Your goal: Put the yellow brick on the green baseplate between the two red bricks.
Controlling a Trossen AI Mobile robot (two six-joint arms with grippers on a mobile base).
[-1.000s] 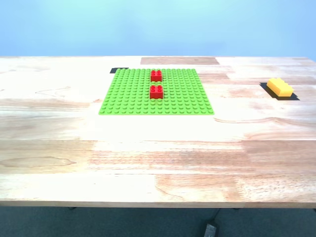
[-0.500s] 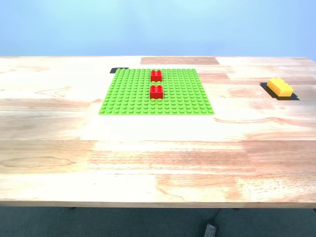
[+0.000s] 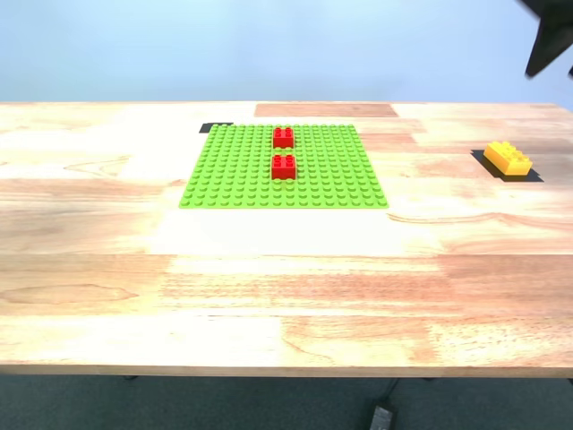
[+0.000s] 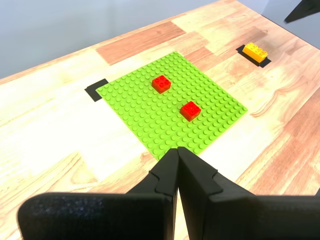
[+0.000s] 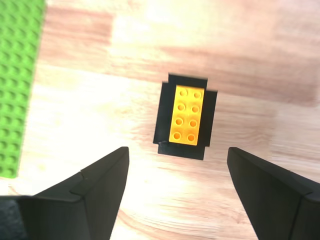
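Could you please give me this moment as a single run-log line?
phase: approach | my second gripper: open above oblong yellow plastic brick | my first gripper: shut, idle | square green plastic baseplate: two red bricks only

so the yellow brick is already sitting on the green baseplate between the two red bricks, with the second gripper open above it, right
Not quite. The yellow brick sits off the green baseplate, on a black patch on the bare wood, as the second wrist view shows. The two red bricks are on the plate, and my second gripper is open above the brick.

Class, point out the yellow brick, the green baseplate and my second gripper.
yellow brick [image 5: 186,115]: second wrist view, studded top.
green baseplate [image 3: 340,184]: exterior view, bare studs.
my second gripper [image 5: 177,192]: second wrist view, midway between open fingertips.
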